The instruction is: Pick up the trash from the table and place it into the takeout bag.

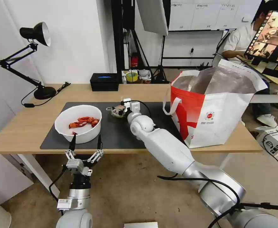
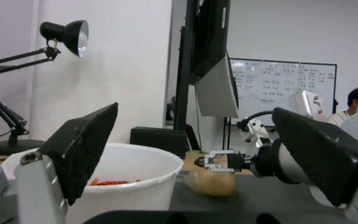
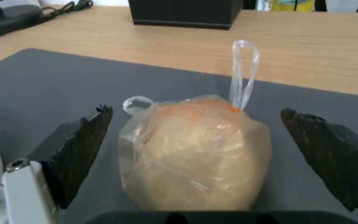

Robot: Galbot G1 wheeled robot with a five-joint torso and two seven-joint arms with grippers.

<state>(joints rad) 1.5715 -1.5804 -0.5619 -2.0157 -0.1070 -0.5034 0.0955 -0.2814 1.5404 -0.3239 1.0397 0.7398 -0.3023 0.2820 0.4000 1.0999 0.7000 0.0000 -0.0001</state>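
The white bowl with red crayfish shells stands on the left of the dark mat on the table. My left gripper is open at the table's front edge, just before the bowl, its fingers spread wide. The beige lump in a clear bag lies mid-mat between the open fingers of my right gripper, untouched on both sides. In the left wrist view the lump sits under the right gripper. The takeout bag stands open at the right.
A black desk lamp stands at the back left with its cable on the wood. A small black box sits at the back edge, a yellow tape roll behind it. Bare mat lies between the lump and the bag.
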